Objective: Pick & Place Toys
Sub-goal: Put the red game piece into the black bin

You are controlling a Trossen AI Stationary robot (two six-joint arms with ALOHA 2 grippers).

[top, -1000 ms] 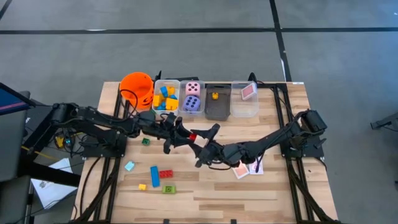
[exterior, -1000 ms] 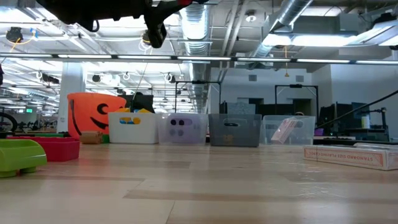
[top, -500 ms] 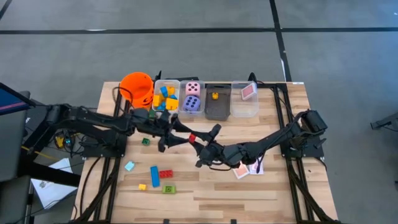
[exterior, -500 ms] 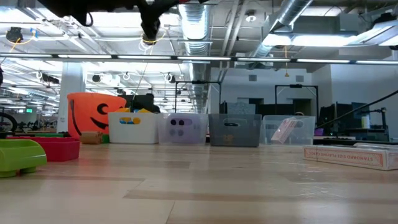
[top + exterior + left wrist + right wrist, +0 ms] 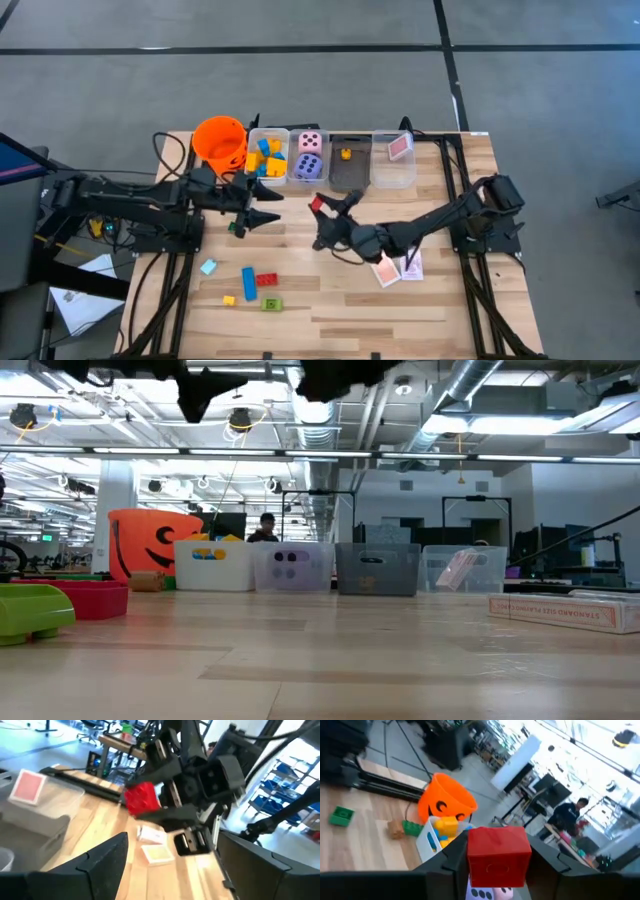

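Wooden table [image 5: 330, 300] fills the middle of the high view. Along its upper edge: an orange bucket [image 5: 220, 141], then four bins [image 5: 351, 176] in a row. Lower left, loose blocks: green [image 5: 233, 228], light blue [image 5: 208, 267], blue [image 5: 249, 283], red [image 5: 267, 279], yellow [image 5: 229, 300], lime [image 5: 272, 304]. Lower right, pink-white cards [image 5: 398, 270] lie flat.

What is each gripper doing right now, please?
Left gripper: open, empty.
Right gripper: closed on the red block.
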